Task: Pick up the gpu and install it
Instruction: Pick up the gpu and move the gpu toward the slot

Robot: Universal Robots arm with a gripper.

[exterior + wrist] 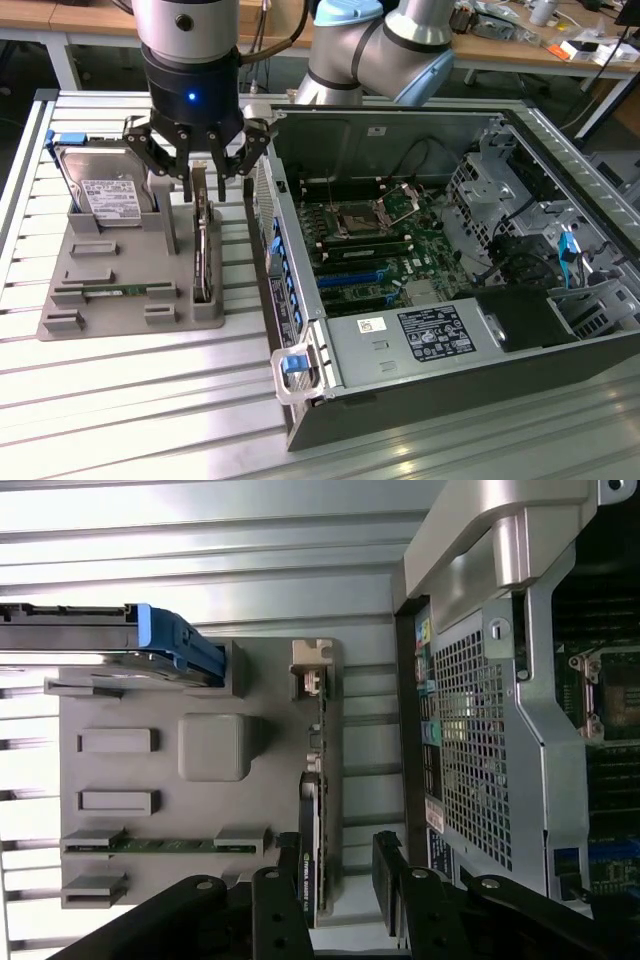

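Gripper (207, 175) hangs with jaws apart, one on each side of the gpu (203, 240) top edge. The gpu stands on edge in the gray holder (110, 265), beside the open computer case (400, 385).
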